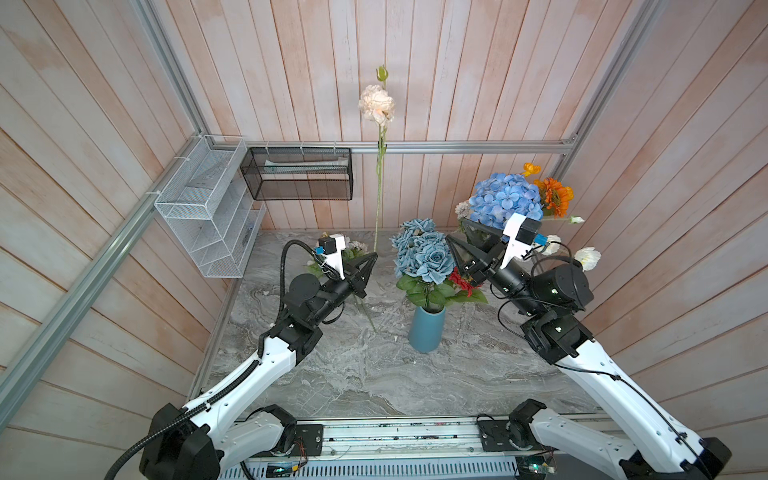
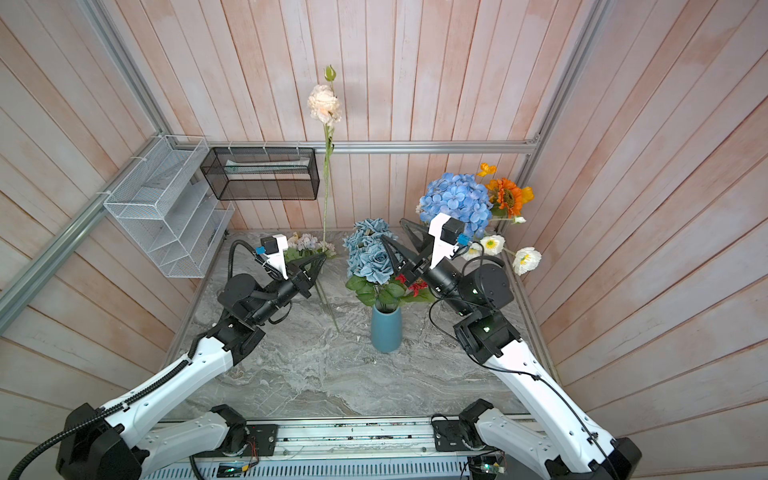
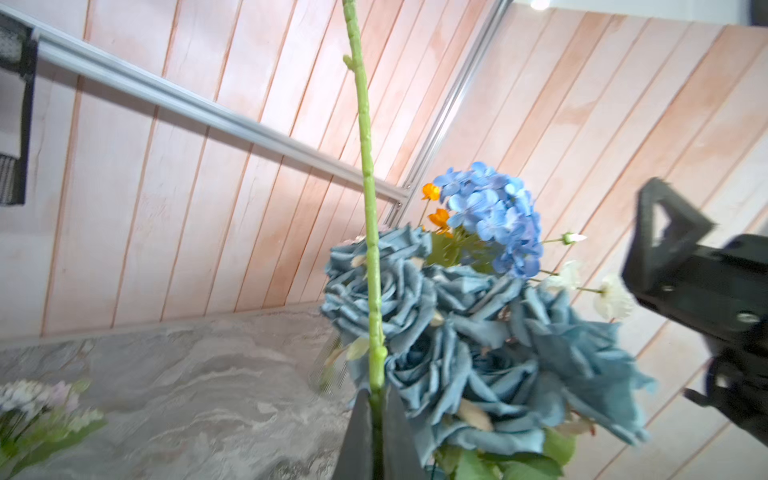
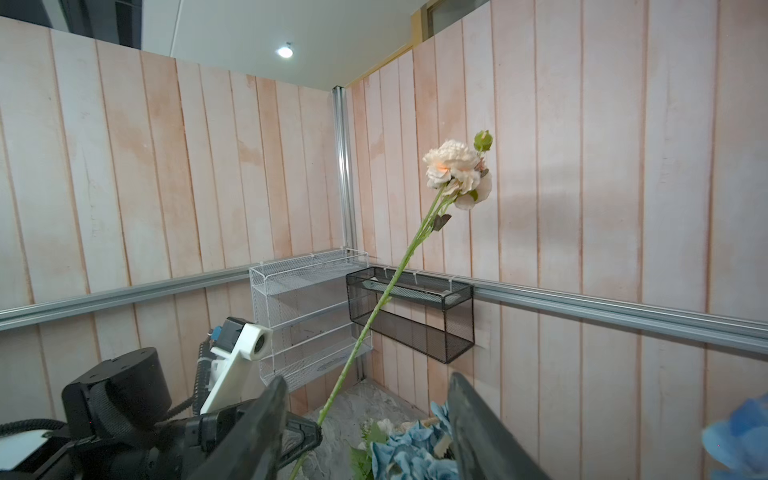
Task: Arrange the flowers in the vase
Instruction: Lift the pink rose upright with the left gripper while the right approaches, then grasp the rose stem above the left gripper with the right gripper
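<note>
Left pincer (image 1: 373, 258), in a top view, is closed on the peach flower (image 1: 377, 104), upright toward the desk's (image 1: 332, 374) far edge; vase (image 1: 427, 330) mid-desk. Left wrist: stem beside the dusty roses (image 3: 457, 332). Right wrist: right pincer (image 4: 365, 386) gapes empty. Best raise the stem end above the blooms, then thread down.

You will find no text, label, brand, number or sign that can be read in any of these views. The small electronics board (image 1: 282, 470) at the near edge, below the arms' base rail, is too small for you to read anything on it.
</note>
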